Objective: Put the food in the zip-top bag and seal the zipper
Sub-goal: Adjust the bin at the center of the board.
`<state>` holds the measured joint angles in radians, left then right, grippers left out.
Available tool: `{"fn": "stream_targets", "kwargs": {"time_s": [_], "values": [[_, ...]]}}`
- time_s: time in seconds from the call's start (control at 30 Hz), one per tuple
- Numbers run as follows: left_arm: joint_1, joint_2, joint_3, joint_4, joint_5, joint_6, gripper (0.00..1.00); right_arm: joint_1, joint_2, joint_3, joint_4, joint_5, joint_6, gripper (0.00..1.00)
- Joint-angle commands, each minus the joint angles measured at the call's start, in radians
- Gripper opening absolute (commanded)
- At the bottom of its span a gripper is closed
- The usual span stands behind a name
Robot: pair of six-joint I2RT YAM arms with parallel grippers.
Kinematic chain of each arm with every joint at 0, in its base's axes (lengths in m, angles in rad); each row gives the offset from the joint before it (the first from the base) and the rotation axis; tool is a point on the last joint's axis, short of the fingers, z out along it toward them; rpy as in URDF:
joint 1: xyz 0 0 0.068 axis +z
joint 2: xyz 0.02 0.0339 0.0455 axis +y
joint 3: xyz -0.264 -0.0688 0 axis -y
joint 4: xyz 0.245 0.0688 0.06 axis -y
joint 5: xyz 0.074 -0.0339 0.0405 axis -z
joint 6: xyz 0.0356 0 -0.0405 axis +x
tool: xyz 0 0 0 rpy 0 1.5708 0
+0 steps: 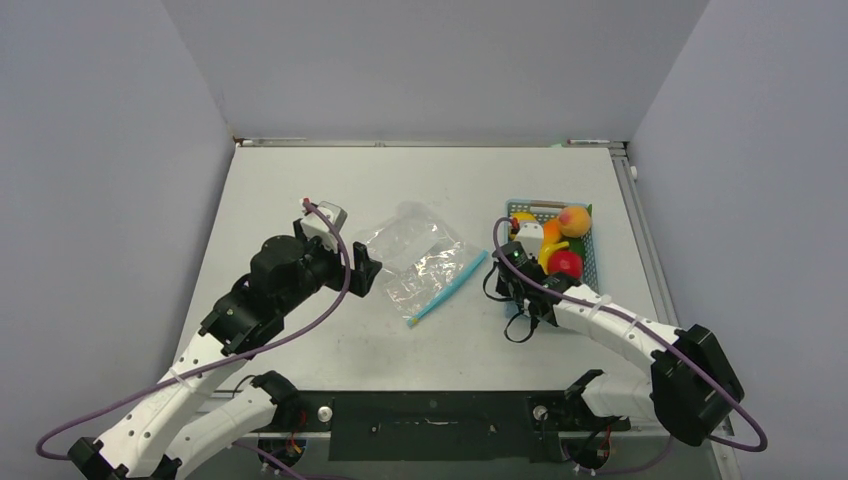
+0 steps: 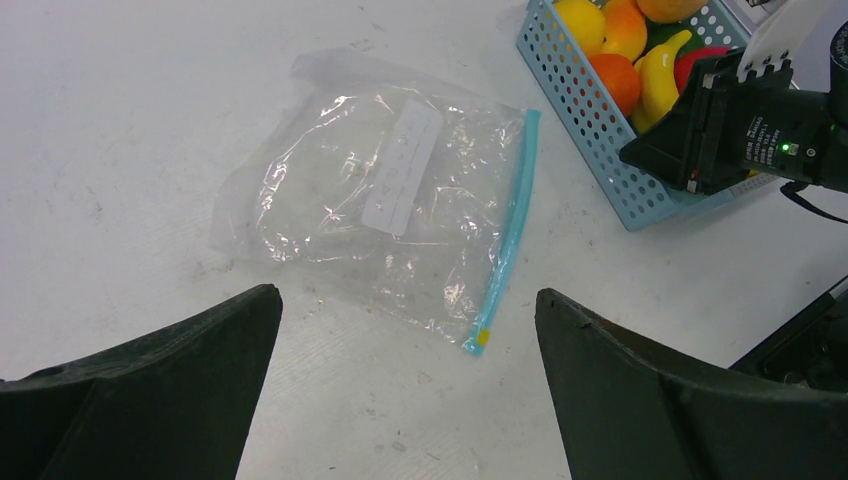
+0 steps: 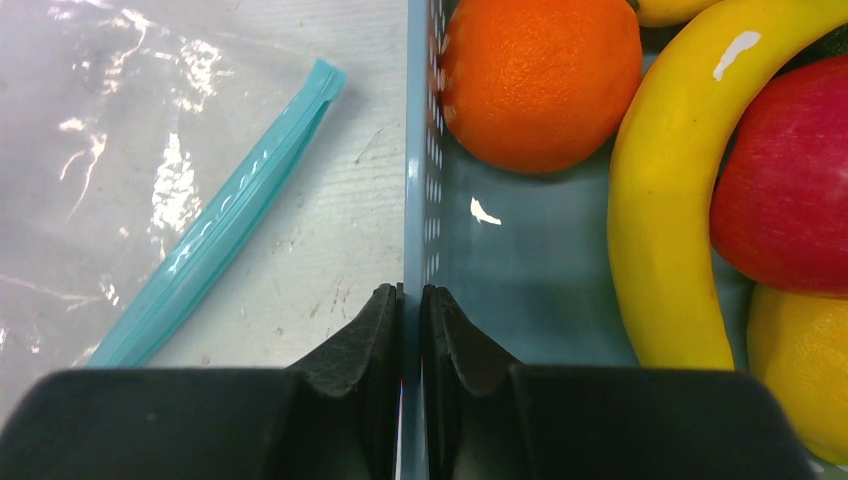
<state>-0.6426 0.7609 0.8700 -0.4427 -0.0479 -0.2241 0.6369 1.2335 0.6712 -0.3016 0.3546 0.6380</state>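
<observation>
The right fingers (image 3: 375, 330) are pinched shut on one wall of the light blue perforated plastic basket (image 3: 425, 180), one finger outside and one inside, with the thin wall caught between them. The left fingers (image 2: 200, 380) stand wide apart and hold nothing. They hover over the white worktop (image 2: 120, 120), on the far side of the bag from the basket.

All the food lies in the basket. A round orange plastic fruit (image 3: 540, 80) sits just inside the gripped wall, with a long yellow plastic banana (image 3: 665, 200) beside it. Past the banana are a red round fruit (image 3: 790, 190) and a yellow round fruit (image 3: 800, 370). The clear crinkly zip-top bag (image 2: 380, 210) lies flat on the worktop beside the basket without touching it. Its light blue zipper strip (image 2: 510, 230) runs along the edge facing the basket. The bag looks empty, and I cannot tell whether its mouth is sealed or parted.

The grip looks like a hold for dragging or tipping the basket, and that carries risks:
- The wall is thin and smooth, so it could slip out of the pinch.
- A pull on one side could tilt the basket and roll the round fruits onto the worktop.
- The basket could run onto the zipper strip and push the light bag away, since nothing pins the bag down.
- If the mouth lies shut and flat, fruit moved toward it would only shove the bag along.
</observation>
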Motion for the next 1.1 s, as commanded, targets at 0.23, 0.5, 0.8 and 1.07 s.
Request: {"fn": "stream_targets", "kwargs": {"time_s": [0.23, 0.5, 0.8, 1.07], "values": [[-0.006, 0.011, 0.018, 0.003, 0.004, 0.009, 0.96, 0.075, -0.083, -0.057, -0.113, -0.051, 0.012, 0.05], [-0.006, 0.011, 0.014, 0.005, 0.006, 0.015, 0.96, 0.09, -0.103, 0.003, -0.135, -0.015, -0.001, 0.32], [-0.027, 0.016, 0.006, 0.001, -0.025, 0.032, 0.96, 0.111, -0.147, 0.099, -0.178, 0.022, -0.02, 0.49], [-0.122, 0.081, 0.044, -0.028, -0.148, -0.009, 0.96, 0.134, -0.205, 0.159, -0.21, 0.024, -0.028, 0.57]]}}
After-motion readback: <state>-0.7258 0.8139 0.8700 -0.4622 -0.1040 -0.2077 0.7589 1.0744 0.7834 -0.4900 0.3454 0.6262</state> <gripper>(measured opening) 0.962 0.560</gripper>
